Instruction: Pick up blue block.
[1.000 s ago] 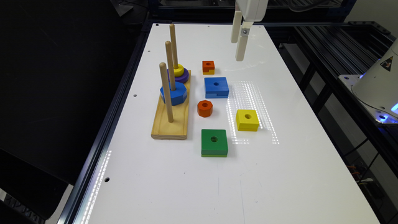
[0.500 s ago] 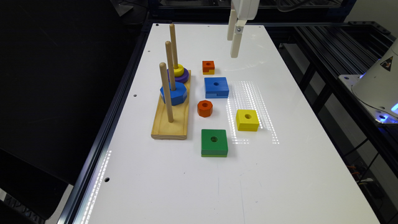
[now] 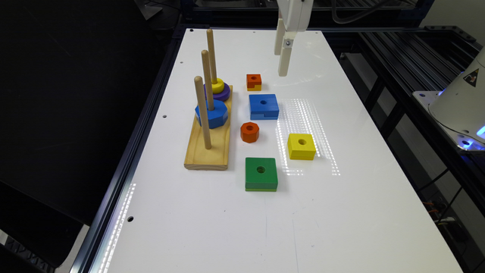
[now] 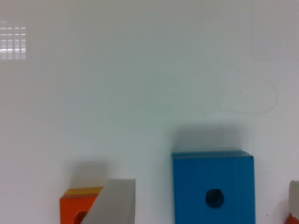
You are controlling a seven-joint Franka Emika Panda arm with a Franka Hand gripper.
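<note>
In the exterior view the blue block (image 3: 263, 106) lies flat on the white table (image 3: 341, 197), its round hole facing up and a groove showing in its near side. Taking it as the landmark: the small orange square (image 3: 254, 82), with a yellow layer under it, sits just beyond it, apart from it. The orange octagon (image 3: 249, 132) sits just in front of it toward the view's left, not touching. The yellow block (image 3: 301, 146) lies in front of it toward the view's right, and the green square (image 3: 260, 174) lies well in front, farther than the octagon. The wooden peg board (image 3: 209, 143) stands to the view's left of the blue block, with three upright pegs; a blue octagonal piece (image 3: 211, 114) is threaded on the middle peg and a yellow ring on a purple ring (image 3: 217, 89) on the far one. The gripper (image 3: 282, 57) hangs in the air beyond the blue block, a little toward the view's right, above the table and clear of every piece.

In the wrist view the blue block (image 4: 213, 186) lies between the two grey fingertips (image 4: 114, 201), which stand wide apart and touch nothing. The orange square (image 4: 80, 206) is just beside the blue block, partly hidden behind one fingertip. A sliver of orange shows at the far edge past the other fingertip.
</note>
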